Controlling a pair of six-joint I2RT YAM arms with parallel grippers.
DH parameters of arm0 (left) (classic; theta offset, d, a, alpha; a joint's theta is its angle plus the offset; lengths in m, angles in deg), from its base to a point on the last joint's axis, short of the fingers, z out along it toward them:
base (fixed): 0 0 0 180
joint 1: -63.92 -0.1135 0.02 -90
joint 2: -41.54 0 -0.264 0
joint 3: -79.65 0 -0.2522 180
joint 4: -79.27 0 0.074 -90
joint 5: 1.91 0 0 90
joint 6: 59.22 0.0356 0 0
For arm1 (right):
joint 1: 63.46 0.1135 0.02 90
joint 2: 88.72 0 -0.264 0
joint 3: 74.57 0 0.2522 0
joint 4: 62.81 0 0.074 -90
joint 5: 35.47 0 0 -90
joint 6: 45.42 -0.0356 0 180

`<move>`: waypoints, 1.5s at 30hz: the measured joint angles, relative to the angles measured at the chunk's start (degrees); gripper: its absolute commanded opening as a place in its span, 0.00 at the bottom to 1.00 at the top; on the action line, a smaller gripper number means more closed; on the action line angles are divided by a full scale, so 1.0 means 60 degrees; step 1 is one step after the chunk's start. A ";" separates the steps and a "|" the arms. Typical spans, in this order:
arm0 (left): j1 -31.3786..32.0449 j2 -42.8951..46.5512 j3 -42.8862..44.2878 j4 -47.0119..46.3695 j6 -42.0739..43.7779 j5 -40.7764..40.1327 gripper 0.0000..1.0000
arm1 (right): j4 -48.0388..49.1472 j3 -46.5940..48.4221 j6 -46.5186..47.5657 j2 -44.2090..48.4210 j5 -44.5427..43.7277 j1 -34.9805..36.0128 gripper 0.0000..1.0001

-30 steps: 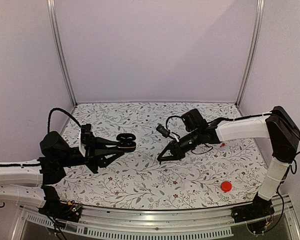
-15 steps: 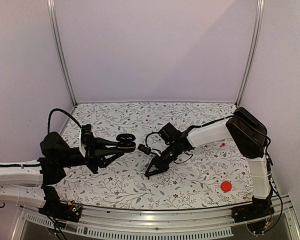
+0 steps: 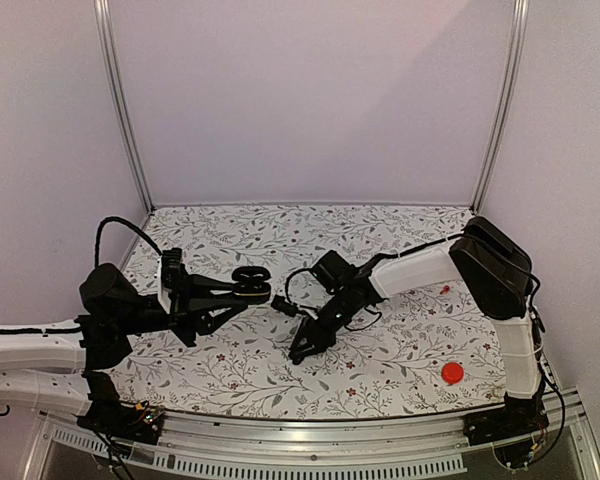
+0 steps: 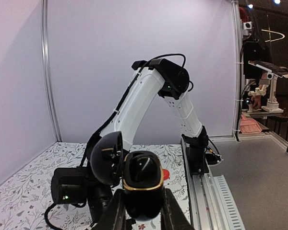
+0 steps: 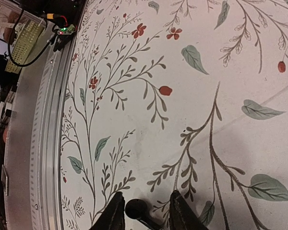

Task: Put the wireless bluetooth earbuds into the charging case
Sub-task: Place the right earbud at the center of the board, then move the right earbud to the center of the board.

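Two fingers of the right gripper [image 5: 145, 216] stand slightly parted around an earbud [image 5: 136, 209] low in its wrist view, so centre them and close gently before lifting toward the open charging case [image 4: 143, 184], pinched aloft by the left gripper [image 3: 238, 291], left of centre overhead.

Charging case [image 4: 143, 184] glossy black, gold-rimmed, hinged open, clamped in left gripper [image 4: 143, 208]; black earbud [image 5: 136, 209] between right gripper [image 5: 146, 197] fingers

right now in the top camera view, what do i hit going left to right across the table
left pincer gripping the open charging case → right pincer, tipped down toward the mat → flat red disc near the front right
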 measured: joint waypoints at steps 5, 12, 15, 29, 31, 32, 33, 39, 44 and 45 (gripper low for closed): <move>-0.0015 -0.0004 0.0000 -0.0007 0.0000 0.0000 0.17 | 0.0022 0.0015 0.0131 0.0131 -0.0455 0.0066 0.38; -0.0018 -0.0004 0.0000 -0.0022 -0.0004 -0.0007 0.17 | -0.0350 0.0178 0.0251 0.0455 -0.1741 0.0080 0.40; -0.0022 0.0004 0.0000 -0.0015 -0.0007 -0.0069 0.17 | -0.0856 0.0178 0.0284 0.0922 -0.2484 0.0098 0.40; -0.0113 0.0182 0.0000 0.0091 -0.0047 -0.0601 0.17 | -0.1759 -0.0601 -0.0958 0.2503 -0.5570 0.2510 0.33; -0.0124 0.0197 0.0000 0.0095 -0.0073 -0.0616 0.17 | -0.1712 -0.0612 -0.1118 0.2503 -0.5694 0.2688 0.31; -0.0124 0.0215 0.0000 0.0095 -0.0076 -0.0619 0.17 | -0.1639 -0.0612 -0.1191 0.2503 -0.5748 0.2703 0.30; -0.0124 0.0229 0.0000 0.0091 -0.0080 -0.0627 0.17 | -0.1585 -0.0608 -0.1242 0.2499 -0.5810 0.2699 0.30; -0.0135 0.0401 0.0000 0.0135 -0.0084 -0.0648 0.17 | -0.1534 -0.0251 -0.1322 0.2040 -0.6145 0.2575 0.28; -0.0135 0.0463 -0.0007 0.0142 -0.0084 -0.0656 0.17 | -0.1512 -0.0076 -0.1308 0.1603 -0.6226 0.2470 0.26; -0.0135 0.0463 -0.0015 0.0142 -0.0084 -0.0656 0.17 | -0.1512 -0.0062 -0.1300 0.1570 -0.6237 0.2426 0.26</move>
